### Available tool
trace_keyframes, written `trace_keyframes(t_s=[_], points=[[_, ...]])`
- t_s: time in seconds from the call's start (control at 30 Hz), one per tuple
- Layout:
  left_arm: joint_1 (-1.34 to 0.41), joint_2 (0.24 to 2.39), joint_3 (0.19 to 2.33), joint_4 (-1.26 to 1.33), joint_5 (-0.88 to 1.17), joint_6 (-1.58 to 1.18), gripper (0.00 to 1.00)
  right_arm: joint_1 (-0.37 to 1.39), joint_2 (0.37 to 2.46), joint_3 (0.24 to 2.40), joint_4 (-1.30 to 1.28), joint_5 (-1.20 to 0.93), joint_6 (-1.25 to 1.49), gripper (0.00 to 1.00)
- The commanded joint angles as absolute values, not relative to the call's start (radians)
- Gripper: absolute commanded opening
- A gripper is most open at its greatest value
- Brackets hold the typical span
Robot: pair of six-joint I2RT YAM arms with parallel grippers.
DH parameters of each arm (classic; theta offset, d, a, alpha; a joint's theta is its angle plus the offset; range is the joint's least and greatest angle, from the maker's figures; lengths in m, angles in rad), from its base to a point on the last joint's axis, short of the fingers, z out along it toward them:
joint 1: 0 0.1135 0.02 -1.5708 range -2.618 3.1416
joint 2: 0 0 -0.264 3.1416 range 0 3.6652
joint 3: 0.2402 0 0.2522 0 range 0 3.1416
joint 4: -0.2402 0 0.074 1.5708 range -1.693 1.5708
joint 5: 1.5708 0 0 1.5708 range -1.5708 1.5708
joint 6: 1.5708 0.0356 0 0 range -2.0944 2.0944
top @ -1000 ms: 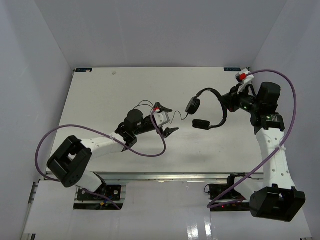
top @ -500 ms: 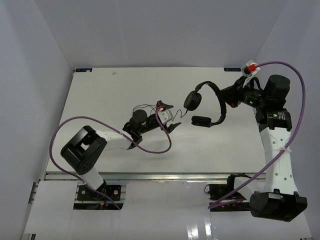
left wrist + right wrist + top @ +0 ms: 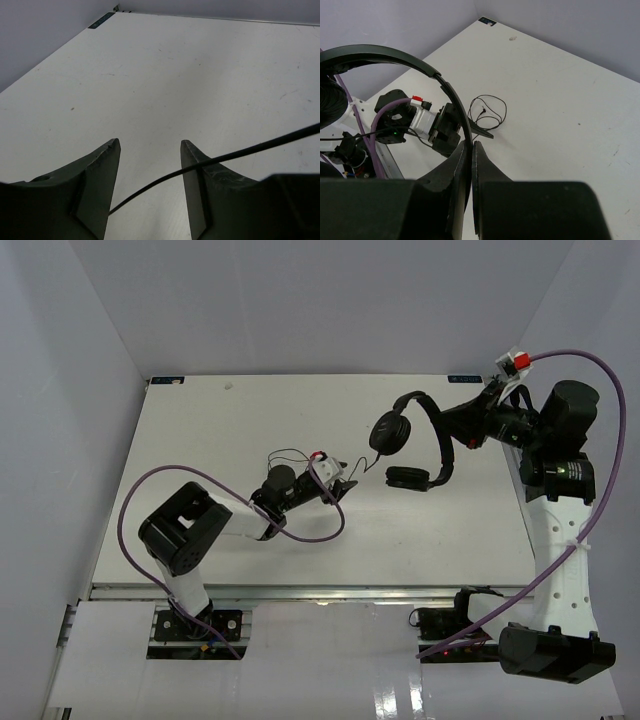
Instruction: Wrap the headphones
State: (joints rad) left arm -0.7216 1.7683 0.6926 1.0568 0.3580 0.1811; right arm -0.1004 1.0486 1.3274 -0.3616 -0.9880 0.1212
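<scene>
Two arms are over the white counter [image 3: 200, 430].

Right side:
- The right gripper [image 3: 463, 430] is clenched on the headphones [image 3: 443, 440].
- The right wrist view shows its fingers [image 3: 455, 165] pinched onto the thin headband [image 3: 420, 62], with no gap left between the tips.
- The headphones hang clear of the counter, over its right half and toward the far right corner.
- The arch of the band points at the right arm.
- One round earcup [image 3: 389, 431] faces the middle of the counter. The other earcup [image 3: 407, 477] sits lower, nearer the front edge.

Cord:
- The thin black cord [image 3: 366, 466] drops from the upper earcup and runs left to the other arm.
- Past that gripper it ends in a few loose loops [image 3: 285, 453] lying flat near the counter's middle. They also show in the right wrist view [image 3: 490, 107].

Left side:
- The left gripper [image 3: 340, 482] is low near the middle of the counter and closing.
- Its wrist view shows the two fingers [image 3: 95, 180] standing well apart, with bare counter between them.
- The cord [image 3: 240, 154] slants across the front of one finger and down into the gap.
- Cannot tell whether the cord touches either finger.

Other:
- A thick purple cable [image 3: 310, 536] arcs beside the left arm, toward the front edge.
- A second purple cable [image 3: 612, 430] loops around the right arm, out past the counter's right edge.
</scene>
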Motion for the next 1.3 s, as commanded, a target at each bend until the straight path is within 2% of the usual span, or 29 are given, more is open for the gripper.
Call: trace_keyframes(t_s=[0.0, 0.07, 0.23, 0.43, 0.5, 0.57, 0.6, 0.67, 0.77, 0.83, 0.97, 1.27], points=[[-0.677, 1.689, 0.626, 1.1, 0.391, 0.12, 0.58, -0.109, 1.042, 1.373, -0.325, -1.016, 0.178, 0.08], [-0.664, 1.673, 0.604, 1.09, 0.404, 0.116, 0.54, -0.109, 1.044, 1.377, -0.322, -1.015, 0.181, 0.08], [-0.637, 1.664, 0.6, 1.066, 0.454, 0.097, 0.36, -0.109, 1.043, 1.381, -0.324, -1.03, 0.189, 0.08], [-0.605, 1.644, 0.617, 0.998, 0.529, 0.101, 0.26, -0.109, 1.031, 1.368, -0.333, -1.055, 0.167, 0.08], [-0.58, 1.63, 0.633, 0.921, 0.585, 0.118, 0.18, -0.108, 1.038, 1.358, -0.342, -1.106, 0.146, 0.08], [-0.565, 1.612, 0.662, 0.841, 0.634, 0.149, 0.07, -0.093, 1.055, 1.354, -0.384, -1.163, 0.082, 0.08], [-0.552, 1.605, 0.675, 0.77, 0.666, 0.179, 0.06, -0.062, 1.059, 1.358, -0.461, -1.154, 0.029, 0.08], [-0.531, 1.59, 0.722, 0.644, 0.716, 0.232, 0.0, 0.063, 1.072, 1.387, -0.624, -1.03, -0.178, 0.08], [-0.504, 1.586, 0.817, 0.483, 0.767, 0.299, 0.0, 0.261, 1.043, 1.33, -0.667, -0.805, -0.307, 0.08], [-0.486, 1.586, 0.849, 0.402, 0.789, 0.329, 0.0, 0.353, 1.031, 1.303, -0.649, -0.746, -0.324, 0.08], [-0.465, 1.591, 0.899, 0.317, 0.819, 0.357, 0.0, 0.451, 1.032, 1.284, -0.645, -0.641, -0.381, 0.08], [-0.456, 1.631, 1.008, 0.128, 0.842, 0.434, 0.0, 0.761, 1.066, 1.283, -0.688, -0.265, -0.575, 0.08]])
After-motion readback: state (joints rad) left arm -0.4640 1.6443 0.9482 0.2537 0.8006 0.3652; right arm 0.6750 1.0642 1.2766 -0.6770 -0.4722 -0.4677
